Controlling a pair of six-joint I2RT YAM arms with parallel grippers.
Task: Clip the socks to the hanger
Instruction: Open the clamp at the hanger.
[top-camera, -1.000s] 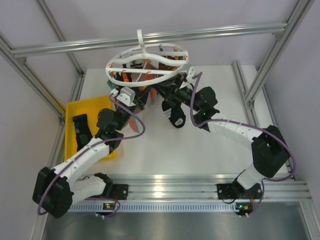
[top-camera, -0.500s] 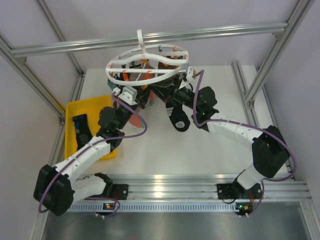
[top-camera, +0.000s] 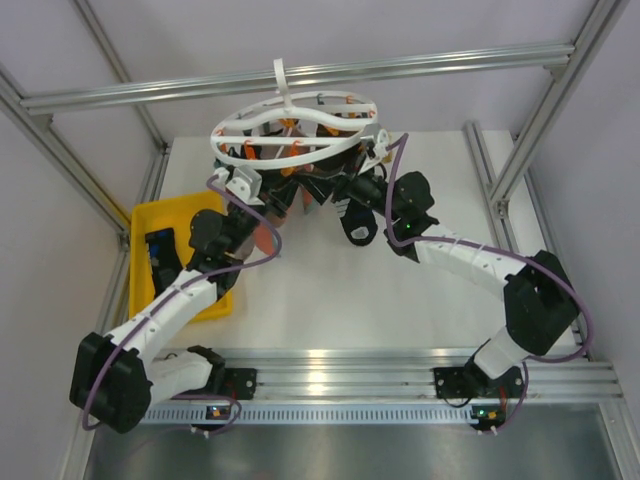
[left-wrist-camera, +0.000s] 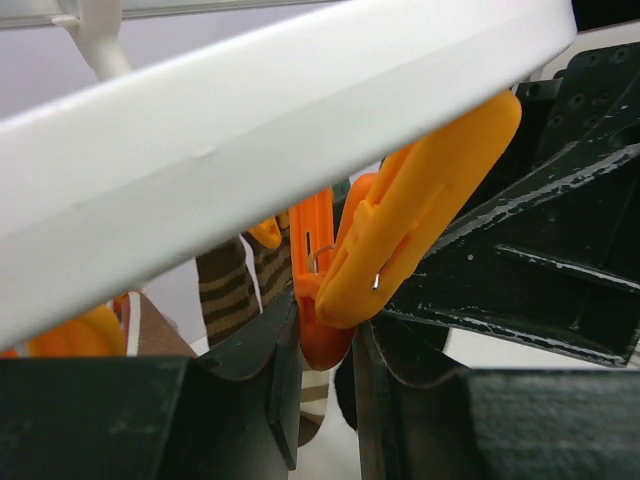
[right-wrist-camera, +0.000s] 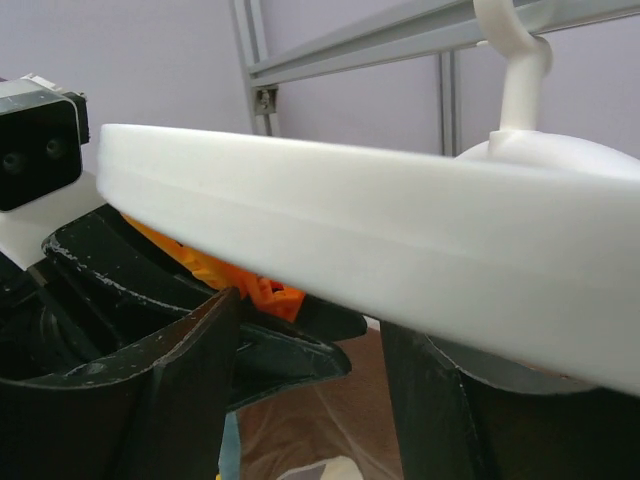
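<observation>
At far left, a dark sock (top-camera: 160, 255) lies in the yellow tray (top-camera: 150, 215), not yet hung. The left gripper (left-wrist-camera: 325, 340) has its fingers pinched on the lower end of an orange clip (left-wrist-camera: 420, 200) under the white ring of the hanger (top-camera: 285, 95), which hangs over the tabletop. A striped sock (left-wrist-camera: 228, 290) hangs beside it. The right gripper (right-wrist-camera: 312, 320) has its fingers spread and holds nothing. A white-patched sock (top-camera: 358, 225) dangles just below.

This looks like the clipping step. Next, the left fingers should ease off so the clip bites. The ring and fingers hide whether the clip grips that sock.
</observation>
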